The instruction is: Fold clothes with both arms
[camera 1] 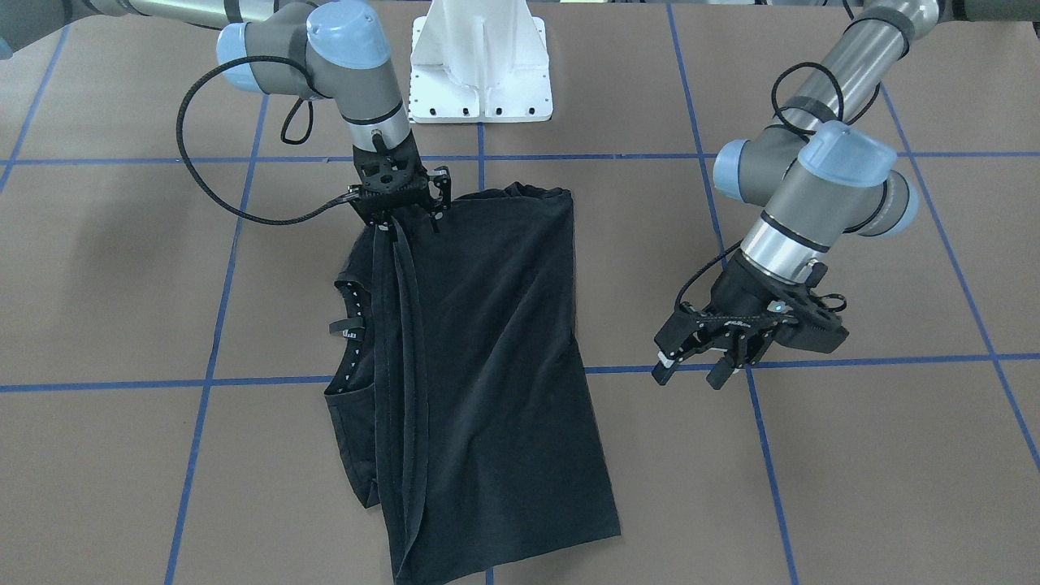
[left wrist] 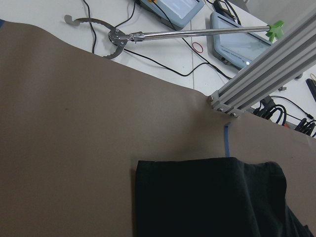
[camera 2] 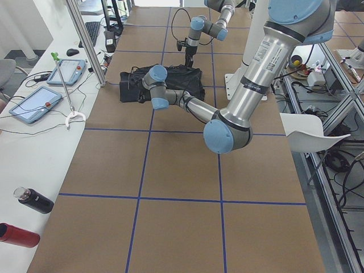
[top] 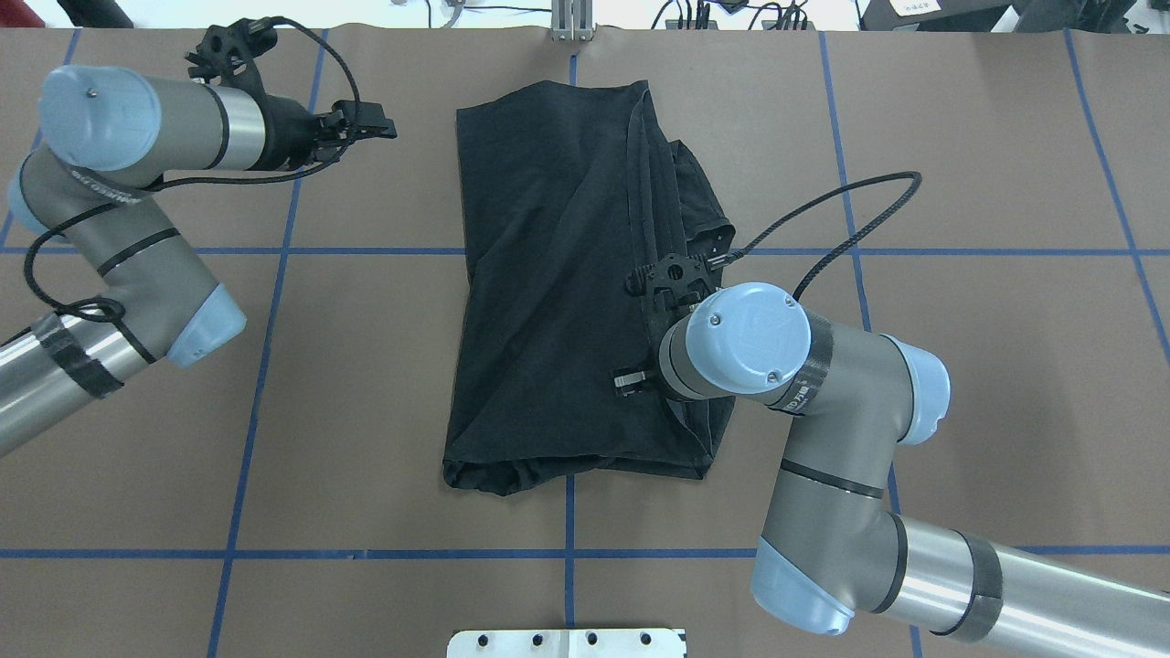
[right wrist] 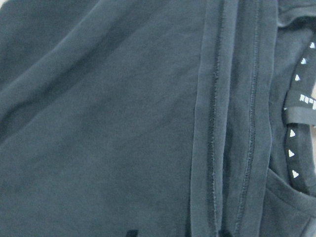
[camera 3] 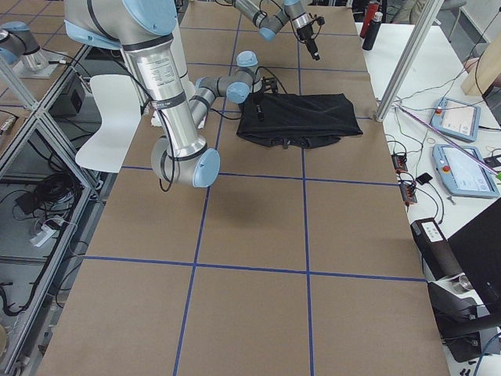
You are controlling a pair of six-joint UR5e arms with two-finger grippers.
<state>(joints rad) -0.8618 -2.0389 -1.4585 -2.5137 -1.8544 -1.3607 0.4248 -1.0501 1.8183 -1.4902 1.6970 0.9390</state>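
Observation:
The black T-shirt (camera 1: 496, 341) lies folded over on the brown table, its hem band next to the collar (camera 1: 351, 325); the chest graphic is hidden. It also shows in the overhead view (top: 548, 274). My right gripper (camera 1: 396, 230) is over the shirt's near end, still open and closing above the hem, and the cloth lies flat below it. The right wrist view shows the hem seams (right wrist: 217, 123) and the white triangle marks of the collar (right wrist: 295, 153). My left gripper (camera 1: 689, 370) is open and empty, above the table well to the side of the shirt; it also shows overhead (top: 379, 131).
The white pedestal base (camera 1: 481, 65) stands at the robot's side of the table. An aluminium post (left wrist: 256, 84) rises at the far edge beyond the shirt. A side bench holds tablets (camera 2: 34, 102), a grabber tool (left wrist: 118, 39) and bottles (camera 2: 31, 199).

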